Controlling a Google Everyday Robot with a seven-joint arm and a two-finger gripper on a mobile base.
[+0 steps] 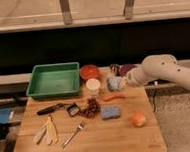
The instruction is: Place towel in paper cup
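Note:
The white paper cup [93,85] stands upright on the wooden table [119,138], just in front of a red bowl. Right of it is the towel [111,82], a pale grey-blue lump held well above the table's back part. My gripper [120,82] is shut on the towel's right side. The white arm [160,69] reaches in from the right. A small gap separates the towel from the cup.
A green tray [53,80] sits at the back left and a red bowl [89,71] behind the cup. A carrot [113,96], blue sponge [110,112], orange [138,119], grapes [91,108], banana [48,131] and fork [72,135] lie in front.

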